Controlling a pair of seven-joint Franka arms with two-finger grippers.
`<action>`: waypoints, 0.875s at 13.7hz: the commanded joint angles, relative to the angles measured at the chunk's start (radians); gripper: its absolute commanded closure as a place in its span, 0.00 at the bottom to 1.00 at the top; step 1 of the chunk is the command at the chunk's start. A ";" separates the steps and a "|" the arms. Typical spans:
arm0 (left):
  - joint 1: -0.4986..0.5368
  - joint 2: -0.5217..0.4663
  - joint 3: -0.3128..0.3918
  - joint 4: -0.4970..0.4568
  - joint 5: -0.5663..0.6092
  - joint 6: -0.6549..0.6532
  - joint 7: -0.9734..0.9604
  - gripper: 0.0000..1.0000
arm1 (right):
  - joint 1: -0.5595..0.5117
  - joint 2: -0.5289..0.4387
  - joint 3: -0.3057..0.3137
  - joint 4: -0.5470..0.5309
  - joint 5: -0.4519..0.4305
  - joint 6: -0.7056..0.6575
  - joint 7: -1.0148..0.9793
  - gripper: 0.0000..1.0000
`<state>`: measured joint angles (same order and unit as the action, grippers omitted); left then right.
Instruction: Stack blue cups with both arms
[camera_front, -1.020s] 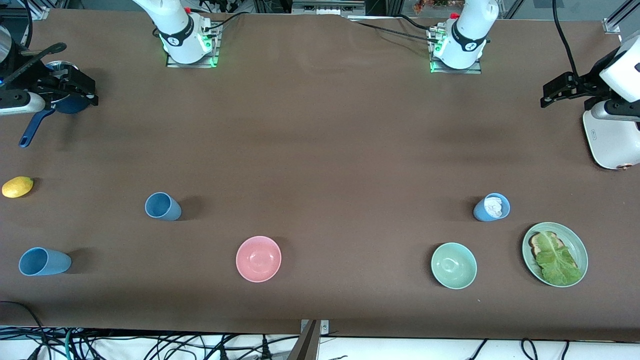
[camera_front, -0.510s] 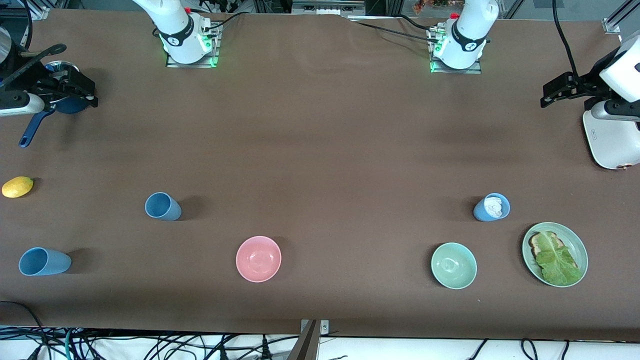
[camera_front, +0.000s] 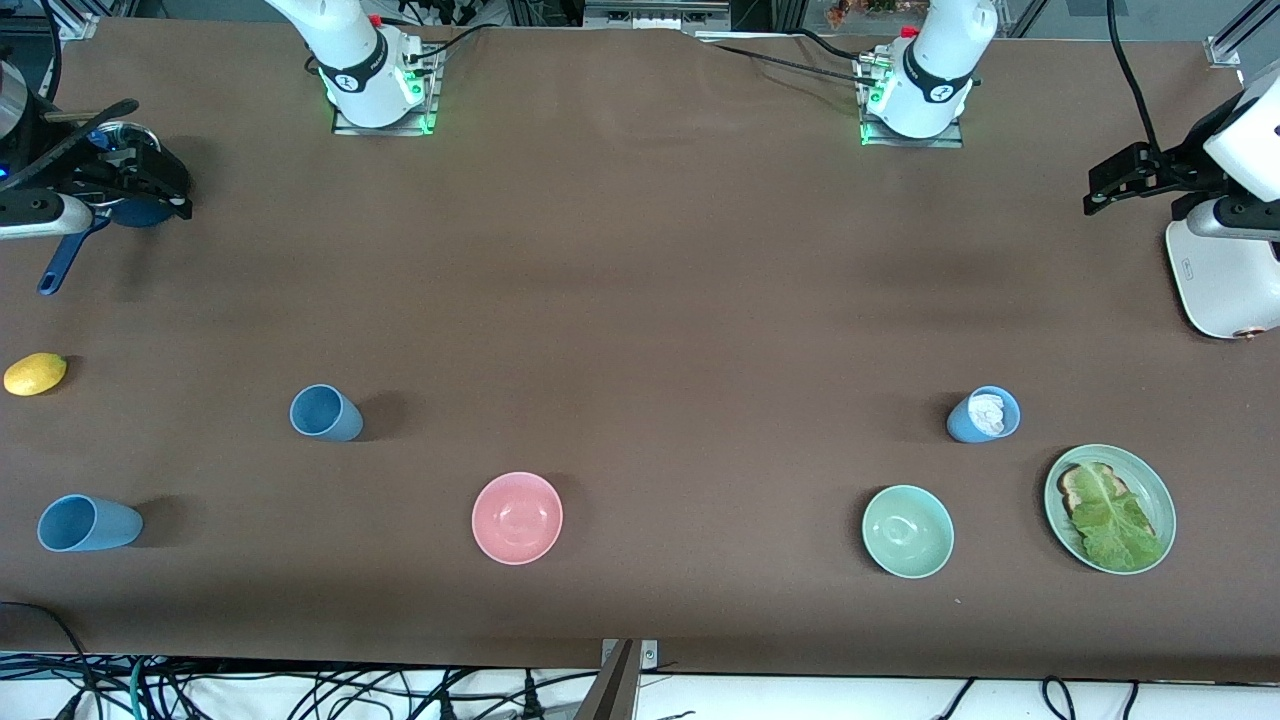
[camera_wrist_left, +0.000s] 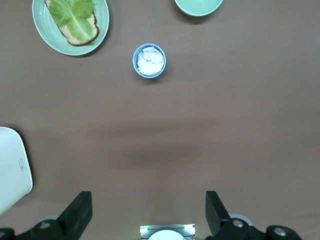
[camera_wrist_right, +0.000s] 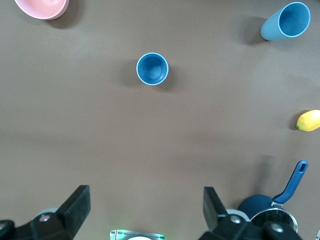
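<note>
Left gripper (camera_wrist_left: 148, 215) wide open, empty, high over the left arm's end of the table, above the white appliance (camera_front: 1220, 275); right gripper (camera_wrist_right: 145, 210) also spread wide, nothing held, high over the right arm's end above the dark-blue pot (camera_front: 125, 205). Both look parked up for an overview, likely start of task, no cup touched yet. Three blue cups upright and well apart: empty cup (camera_front: 325, 413) toward the right arm's end, second empty cup (camera_front: 87, 523) nearer the front camera and closer to that table end, third cup (camera_front: 984, 415) toward the left arm's end with white crumpled stuff inside, probably needs emptying or goes at the top of the stack. Pink bowl (camera_front: 517, 517), mint bowl (camera_front: 907, 531), plate (camera_front: 1160, 490) with toast and lettuce, lemon (camera_front: 35, 373) are distractors. No readable writing; small mark on appliance illegible
</note>
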<state>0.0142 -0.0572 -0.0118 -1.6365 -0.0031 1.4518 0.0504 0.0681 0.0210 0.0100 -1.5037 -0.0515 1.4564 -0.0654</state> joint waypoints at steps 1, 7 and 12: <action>-0.006 0.025 -0.002 0.047 -0.018 -0.013 0.011 0.00 | 0.001 0.004 0.002 0.010 -0.014 0.002 -0.016 0.00; -0.016 0.058 -0.016 0.046 -0.017 -0.020 0.016 0.00 | 0.006 0.004 0.005 0.002 -0.014 0.006 -0.005 0.00; 0.045 0.114 -0.014 0.041 -0.005 -0.042 0.093 0.00 | 0.007 0.020 0.004 0.007 -0.014 0.002 -0.007 0.00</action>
<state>0.0163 0.0366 -0.0290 -1.6220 -0.0032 1.4332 0.0717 0.0708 0.0321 0.0130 -1.5043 -0.0528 1.4573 -0.0661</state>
